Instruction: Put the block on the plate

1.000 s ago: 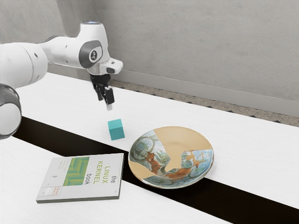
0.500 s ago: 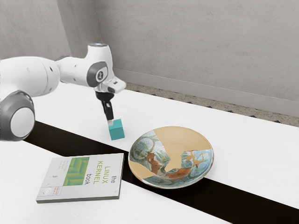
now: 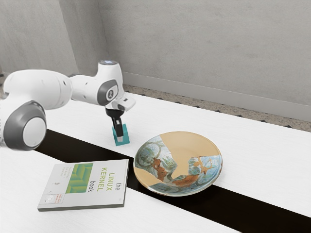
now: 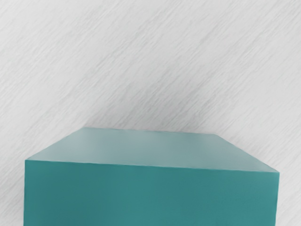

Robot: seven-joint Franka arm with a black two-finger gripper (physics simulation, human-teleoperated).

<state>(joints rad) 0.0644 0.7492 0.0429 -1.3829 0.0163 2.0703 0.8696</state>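
At teal block [image 3: 126,138], pincer [image 3: 120,139], plate [image 3: 187,148] nearby

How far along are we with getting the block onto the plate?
Done: the reach looks complete; my gripper is down at the teal block.
In hand: the grasp, it seems, though I can't tell whether the block is gripped.
Left: lifting, carrying and placing, since the block is at the table, beside the plate, not on it.
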